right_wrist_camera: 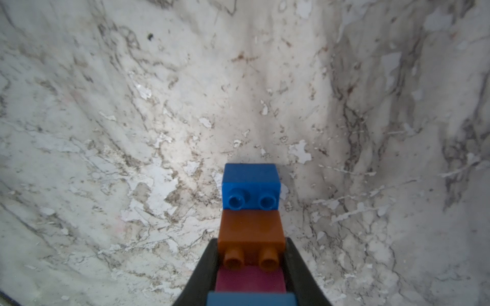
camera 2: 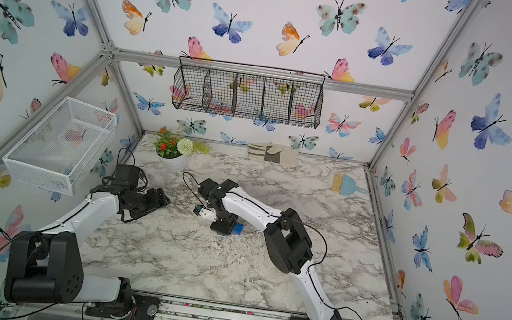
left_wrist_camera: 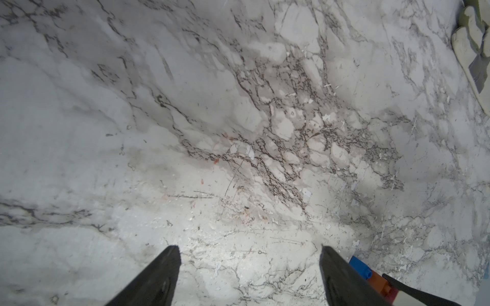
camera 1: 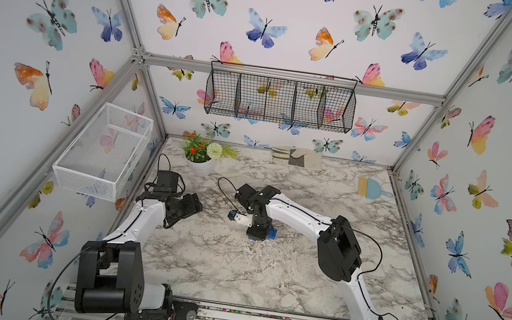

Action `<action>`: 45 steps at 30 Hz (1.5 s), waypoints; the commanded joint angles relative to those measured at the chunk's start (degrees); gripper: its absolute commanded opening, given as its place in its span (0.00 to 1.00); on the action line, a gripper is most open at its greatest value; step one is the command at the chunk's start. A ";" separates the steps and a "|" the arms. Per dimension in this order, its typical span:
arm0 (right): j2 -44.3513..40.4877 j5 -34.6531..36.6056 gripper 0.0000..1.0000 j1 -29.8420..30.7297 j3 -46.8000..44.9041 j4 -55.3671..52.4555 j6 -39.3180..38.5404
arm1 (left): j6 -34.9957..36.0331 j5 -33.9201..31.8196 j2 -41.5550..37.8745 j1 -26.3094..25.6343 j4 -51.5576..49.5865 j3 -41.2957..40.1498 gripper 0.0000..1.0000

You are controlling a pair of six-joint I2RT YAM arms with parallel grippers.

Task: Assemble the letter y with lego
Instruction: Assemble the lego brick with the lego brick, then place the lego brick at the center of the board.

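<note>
Bimanual cell with a white-and-grey marble-patterned tabletop (camera 1: 231, 267), read as a clock face with 12 at the back wall. The right gripper (right_wrist_camera: 251, 245) sits near the table centre, slightly toward 9 o'clock. Its black jaws are clamped on a row of studded plastic lego bricks (right_wrist_camera: 250, 233).

In the right wrist view the row runs away from the camera. The light blue brick (right_wrist_camera: 250, 299) is nearest, followed by the pink brick (right_wrist_camera: 249, 279), the orange square brick (right_wrist_camera: 250, 225), and the dark blue square brick (right_wrist_camera: 250, 182) at the free end. The jaws press the sides of the orange and pink bricks. In a top view the dark blue end projects from the gripper, low at the tabletop; whether it touches cannot be told.

The left gripper (left_wrist_camera: 248, 254) stands at 9 o'clock near the table edge, jaws spread wide over bare marble, with the row toward 3 o'clock of it.

A white pot of artificial flowers (camera 1: 200, 166) occupies 11 o'clock, beige fabric gloves (camera 1: 296, 156) 12 o'clock, and a light blue hand brush with pale bristles (camera 1: 372, 188) 1 o'clock.
</note>
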 commanded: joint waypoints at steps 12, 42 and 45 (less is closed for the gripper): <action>2.48 0.86 0.13 0.83 1.79 -1.98 1.50 | 0.74 0.40 0.41 0.62 -0.03 -0.46 0.84; -10.13 -57.29 0.22 -12.96 -25.56 16.30 -8.27 | 0.99 1.07 0.88 1.05 0.28 -0.46 0.84; -6.93 -56.46 0.27 -13.46 -23.40 12.99 -9.77 | 0.93 0.93 0.95 1.06 0.06 -0.50 0.84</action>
